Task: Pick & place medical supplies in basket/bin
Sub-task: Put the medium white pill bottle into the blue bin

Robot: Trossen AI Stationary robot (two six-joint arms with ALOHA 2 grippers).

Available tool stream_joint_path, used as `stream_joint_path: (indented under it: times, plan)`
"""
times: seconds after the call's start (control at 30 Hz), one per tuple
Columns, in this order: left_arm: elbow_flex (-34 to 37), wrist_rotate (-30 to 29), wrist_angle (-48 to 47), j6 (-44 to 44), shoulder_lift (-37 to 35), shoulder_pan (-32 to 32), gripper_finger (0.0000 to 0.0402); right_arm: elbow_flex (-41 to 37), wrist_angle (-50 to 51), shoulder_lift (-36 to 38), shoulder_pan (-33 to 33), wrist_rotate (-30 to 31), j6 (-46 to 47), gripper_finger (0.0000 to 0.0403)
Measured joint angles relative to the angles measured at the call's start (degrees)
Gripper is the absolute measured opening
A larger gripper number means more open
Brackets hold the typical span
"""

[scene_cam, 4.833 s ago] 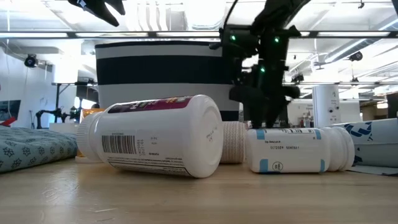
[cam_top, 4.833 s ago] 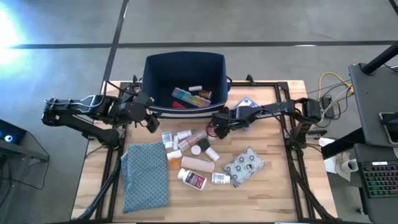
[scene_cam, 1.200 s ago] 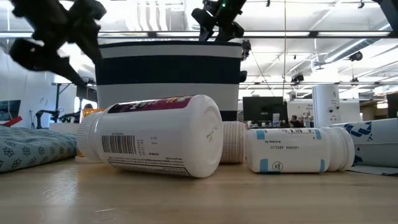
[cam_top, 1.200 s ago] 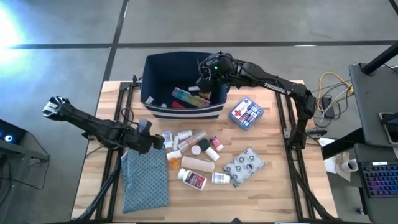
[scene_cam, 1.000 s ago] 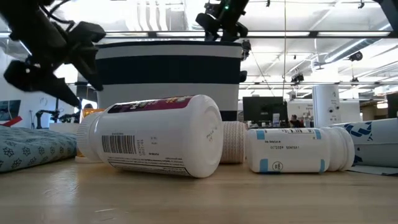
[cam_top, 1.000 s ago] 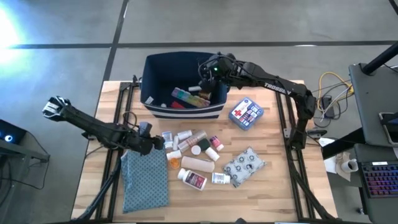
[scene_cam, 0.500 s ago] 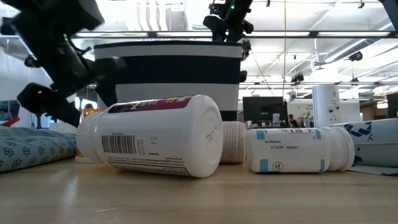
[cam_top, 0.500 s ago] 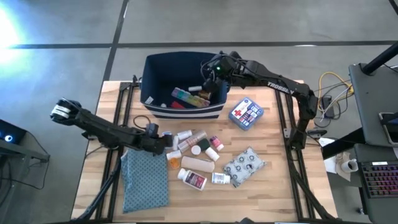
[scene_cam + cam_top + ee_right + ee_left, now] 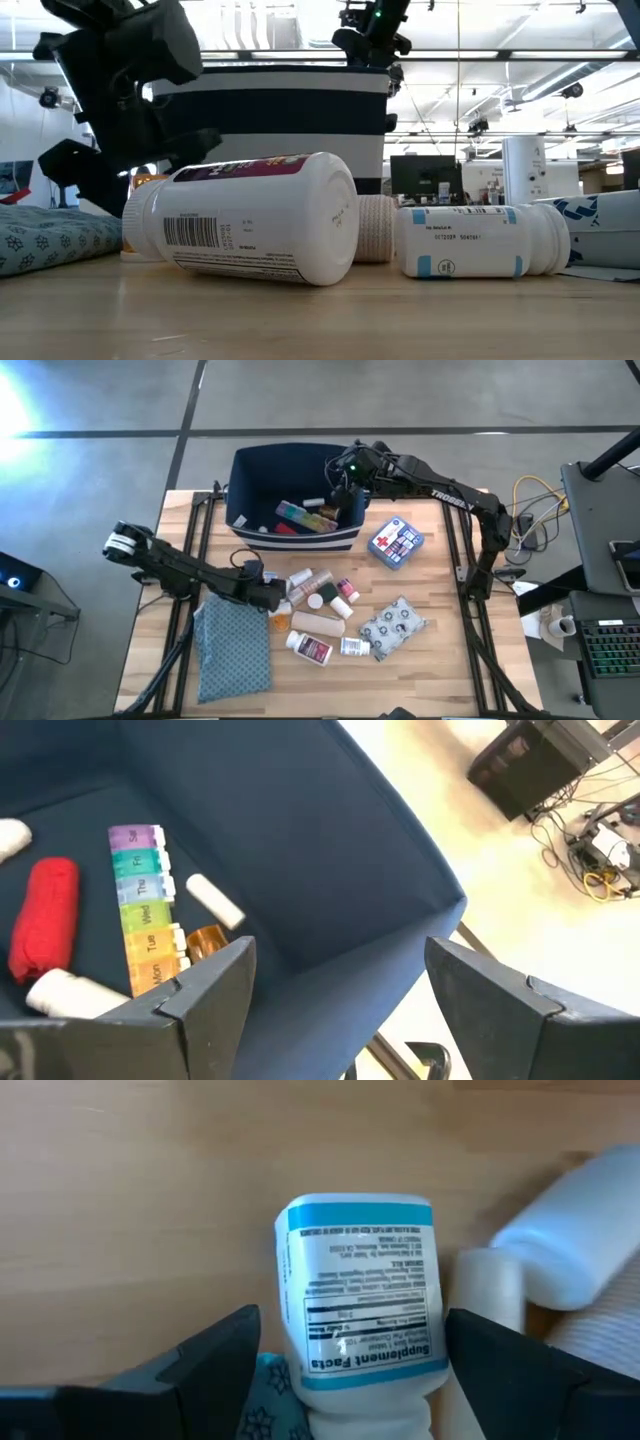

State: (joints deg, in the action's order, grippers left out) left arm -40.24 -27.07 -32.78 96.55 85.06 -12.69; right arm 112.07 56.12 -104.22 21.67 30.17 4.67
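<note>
My left gripper [image 9: 274, 598] is low over the heap of white pill bottles, open. In the left wrist view its fingers stand on either side of a lying white bottle with a blue-banded label [image 9: 360, 1295] without touching it. My right gripper [image 9: 339, 486] hangs open over the navy bin [image 9: 240, 495], empty. In the right wrist view the bin [image 9: 330, 860] holds the rainbow pill organizer [image 9: 145, 920], the red tube [image 9: 45, 915] and small white items. The tan bandage roll [image 9: 318, 624], red-cross box [image 9: 396, 541] and grey pouch [image 9: 392, 625] lie on the table.
The teal dotted cloth [image 9: 234, 645] lies flat at the near left, its edge under the left gripper [image 9: 268, 1392]. More white bottles [image 9: 310, 648] crowd the table's middle; another [image 9: 590, 1230] lies close beside the blue-banded one. The bin stands at the far edge.
My left gripper has moved toward the table's right and down, from the cloth's far corner to the heap of bottles, and now straddles the blue-banded one. My right gripper has risen from low over the table at the bin's near side to over the bin. The small pink bottle has shifted slightly.
</note>
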Motion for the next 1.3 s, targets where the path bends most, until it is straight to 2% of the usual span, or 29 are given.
stream_joint_path:
  times: [0.1, 0.4, 0.63, 0.93, 1.03, 1.17, 1.3]
  plan:
    - [0.3, 0.0, -2.6, 0.0, -0.5, 0.0, 0.0284, 0.0, 0.3, 0.0, 0.0, 0.0, -0.2, 0.0283]
    - [0.7, 0.2, -9.3, 0.0, -3.6, 0.0, 0.0209, 0.0, 0.2, 0.0, 0.0, 0.0, 0.8, 0.0283]
    - [0.7, 0.3, -11.9, 0.0, -11.3, -0.3, 0.0207, 0.0, -0.5, 0.2, 0.0, -0.2, 0.9, 0.0282]
    - [-4.9, 1.1, -14.2, -5.1, -27.3, -3.9, 0.0207, 0.0, -4.1, 3.1, 0.3, -0.2, 0.7, 0.0267]
    - [-8.5, 1.2, -12.8, -12.0, -31.6, -4.6, 0.0207, 0.0, -4.6, 3.9, 0.8, -0.2, 0.7, 0.0264]
    - [-13.8, 1.1, -3.3, -31.9, -35.9, -5.0, 0.0211, 0.0, -4.7, 4.3, 1.8, -0.1, 0.7, 0.0263]
    - [-19.7, -7.3, -1.9, -44.8, -36.8, -2.7, 0.0214, 0.0, -4.7, 4.3, 2.6, -0.1, 0.7, 0.0262]
